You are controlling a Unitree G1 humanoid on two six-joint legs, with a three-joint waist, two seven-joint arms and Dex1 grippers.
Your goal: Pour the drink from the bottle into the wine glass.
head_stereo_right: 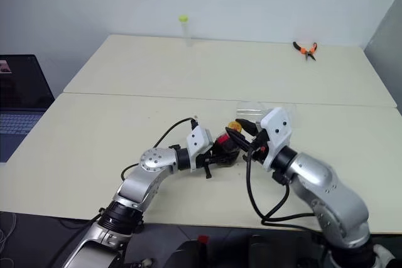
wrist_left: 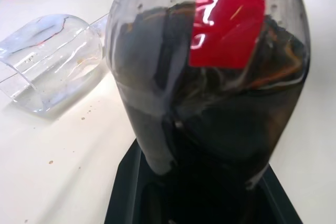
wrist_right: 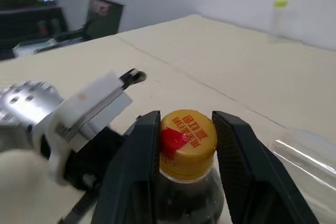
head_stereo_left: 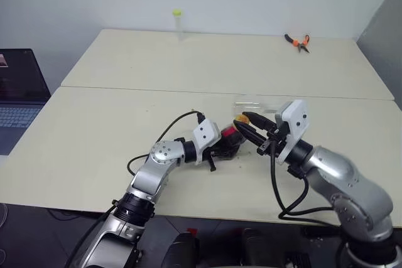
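Note:
The bottle (head_stereo_left: 229, 139) stands on the table in front of me, clear plastic with a red label (wrist_left: 228, 17) and the dark drink (wrist_left: 210, 124) inside. My left gripper (head_stereo_left: 221, 149) is shut on its body from the left. My right gripper (wrist_right: 186, 124) comes in from the right, and its two black fingers press on either side of the yellow-orange cap (wrist_right: 187, 148). The wine glass (head_stereo_left: 257, 106) is just behind the bottle; it looks to be lying on its side (wrist_left: 50, 61).
A slim clear tube with a yellow-green cap (head_stereo_left: 178, 23) stands at the far edge of the table. Orange-handled pliers (head_stereo_left: 298, 41) lie at the far right. A laptop (head_stereo_left: 19, 89) sits off the table's left side. A seam (head_stereo_left: 188, 90) joins the two tabletops.

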